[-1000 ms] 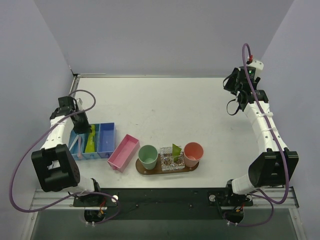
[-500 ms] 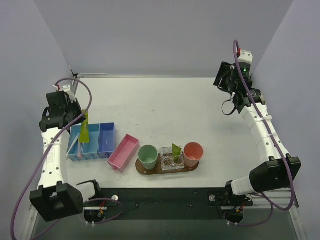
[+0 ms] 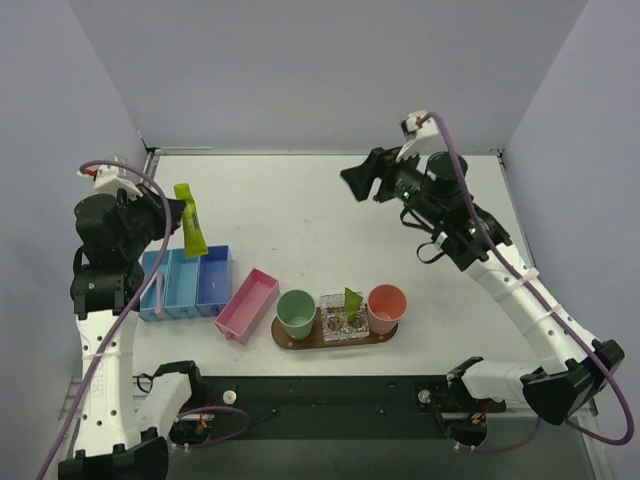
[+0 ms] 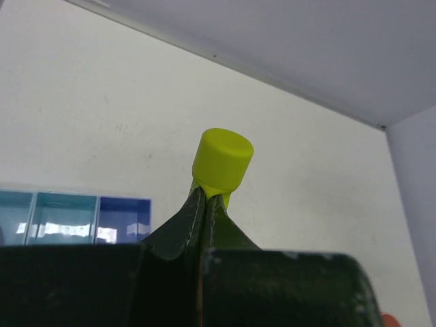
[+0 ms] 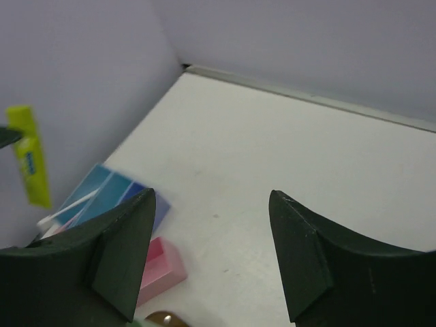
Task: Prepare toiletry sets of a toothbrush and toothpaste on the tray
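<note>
1. The left hand [image 4: 204, 201] is pinching a yellow-green toothpaste tube [image 3: 191, 228] just below its cap, jaws nearly closed on it; it is holding the tube in the air above the blue bin [image 3: 212, 285].
2. The right hand [image 3: 360, 183] is hovering over the far desk [image 3: 300, 210], jaws wide, gripping nothing.
3. The toothbrush [image 3: 158, 290] is lying in the blue bin's left compartment; the tray [image 3: 284, 337] is sitting near the desk's front edge, carrying a green cup [image 3: 296, 312], a clear holder [image 3: 340, 318] and a salmon cup [image 3: 386, 305].

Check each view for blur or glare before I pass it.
Top external: even light, soft shadows, no glare. Left wrist: toothpaste tube crisp at its cap, left gripper a dark mass. Right wrist: blue bin and pink bin look slightly soft.
</note>
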Robot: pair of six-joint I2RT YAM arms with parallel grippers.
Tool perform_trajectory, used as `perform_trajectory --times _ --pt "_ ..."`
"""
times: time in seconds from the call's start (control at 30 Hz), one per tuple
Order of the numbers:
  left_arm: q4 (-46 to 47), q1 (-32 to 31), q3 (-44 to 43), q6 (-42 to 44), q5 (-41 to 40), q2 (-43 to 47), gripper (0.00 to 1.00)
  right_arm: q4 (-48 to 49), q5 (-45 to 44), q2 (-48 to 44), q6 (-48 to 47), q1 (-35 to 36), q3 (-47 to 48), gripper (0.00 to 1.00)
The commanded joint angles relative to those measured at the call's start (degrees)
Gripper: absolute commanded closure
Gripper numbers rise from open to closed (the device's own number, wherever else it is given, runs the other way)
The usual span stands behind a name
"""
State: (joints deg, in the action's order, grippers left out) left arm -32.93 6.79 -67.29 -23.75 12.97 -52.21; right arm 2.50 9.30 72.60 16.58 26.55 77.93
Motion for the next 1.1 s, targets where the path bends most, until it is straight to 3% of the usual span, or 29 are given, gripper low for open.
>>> perform_trajectory --times 0.0,0.13,0.27,0.4,0.5,0.8,1.0,1.07 --pt "14.1 -0.37 2.5 -17.43 4.25 5.35 1.0 8.91 11.69 -3.35 3.63 9.91 -4.54 0.37" --pt "18.06 -2.12 6.19 -25.45 6.88 7.46 1.0 9.63 17.23 1.22 3.9 20.27 -2.97 0.37" --pt "22.19 -3.27 9.19 -32.31 8.21 8.52 1.0 3.42 20.58 8.6 1.09 25.65 3.35 0.38" --pt "25.45 -3.8 10.51 -38.98 8.91 8.96 1.0 1.27 22.25 14.67 1.17 27.5 7.32 0.39" --pt "28.61 -3.8 12.35 -42.68 10.05 9.05 1.0 5.84 23.83 16.25 1.88 28.12 6.27 0.39" --pt "31.08 -5.38 14.9 -45.15 11.02 8.61 1.0 8.48 22.69 21.7 2.76 27.95 9.34 0.41" --pt "32.14 -6.26 16.31 -45.95 11.64 8.61 1.0 10.15 21.73 23.64 3.46 27.77 10.4 0.5" --pt "32.14 -6.35 16.57 -46.21 11.72 8.79 1.0 10.94 21.46 23.82 3.55 27.77 10.14 0.58"
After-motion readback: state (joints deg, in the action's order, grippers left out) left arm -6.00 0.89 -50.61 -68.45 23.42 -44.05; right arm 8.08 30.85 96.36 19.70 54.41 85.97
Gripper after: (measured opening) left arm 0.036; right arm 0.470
